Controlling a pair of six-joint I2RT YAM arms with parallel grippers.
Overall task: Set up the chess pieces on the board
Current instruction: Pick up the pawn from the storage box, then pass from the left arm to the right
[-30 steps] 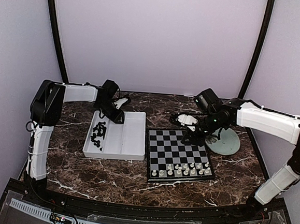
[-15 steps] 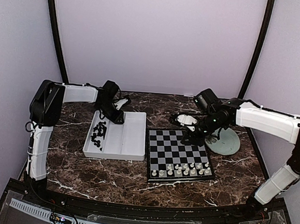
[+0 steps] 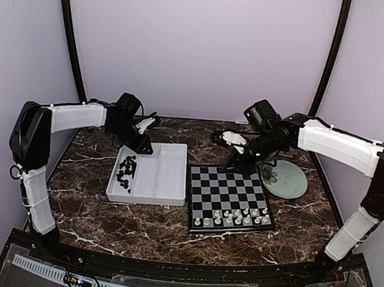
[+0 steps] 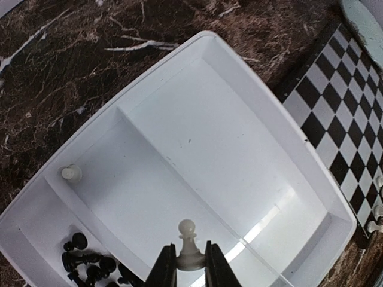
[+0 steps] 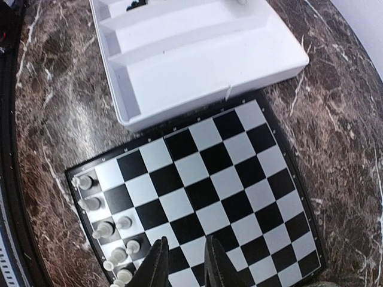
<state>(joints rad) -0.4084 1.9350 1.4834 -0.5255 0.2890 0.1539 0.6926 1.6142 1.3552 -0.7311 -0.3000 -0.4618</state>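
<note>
- The white pieces [image 3: 233, 217] stand crowded along the near edge of the board [image 3: 227, 186]. It is flat and glossy, with black and silver checks and a thin dark rim, and it lies on a veined dark table [image 3: 139, 222].
- The right gripper [image 5: 185, 263] hovers over the board, fingers apart, holding nothing.
- The tray [image 4: 239, 149] is smooth white plastic split by low ridges. Black pieces [image 4: 90, 263] are heaped at one end, with a lone white piece [image 4: 70, 173] beside them.
- The left gripper [image 4: 190, 263] is clamped on a white pawn [image 4: 188, 236] above the tray. The pawn is small, rounded and slick, so it could tilt or slip out in transit. Set down among close neighbours, it may topple them.
</note>
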